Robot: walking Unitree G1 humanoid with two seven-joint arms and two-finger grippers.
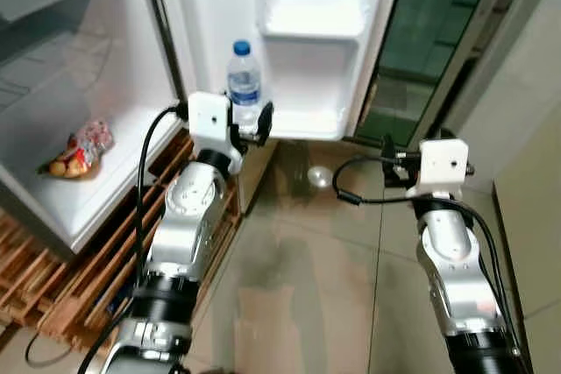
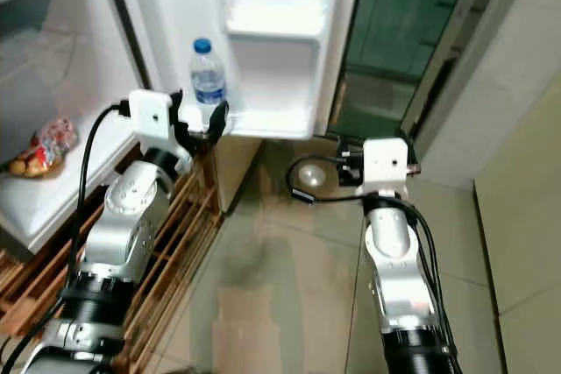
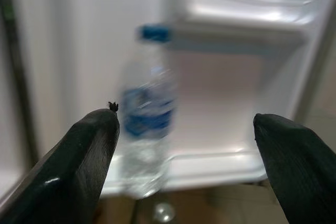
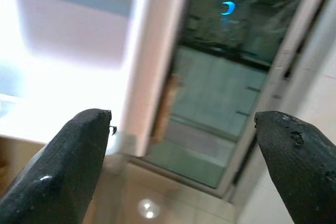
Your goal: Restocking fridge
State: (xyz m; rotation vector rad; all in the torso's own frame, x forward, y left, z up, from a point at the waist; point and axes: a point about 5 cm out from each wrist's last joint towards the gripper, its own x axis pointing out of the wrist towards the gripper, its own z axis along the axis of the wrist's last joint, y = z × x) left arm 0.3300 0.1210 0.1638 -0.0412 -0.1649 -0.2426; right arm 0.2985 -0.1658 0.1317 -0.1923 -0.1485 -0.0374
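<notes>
The water bottle [image 1: 244, 85] stands upright in the fridge door's bottom shelf [image 1: 302, 120], at its left end. The left hand [image 1: 250, 129] is raised just in front of it, fingers spread wide, not touching. Plenty of free shelf beside the bottle. The right hand [image 4: 184, 171] hangs open over the tile floor [image 1: 298, 286].
</notes>
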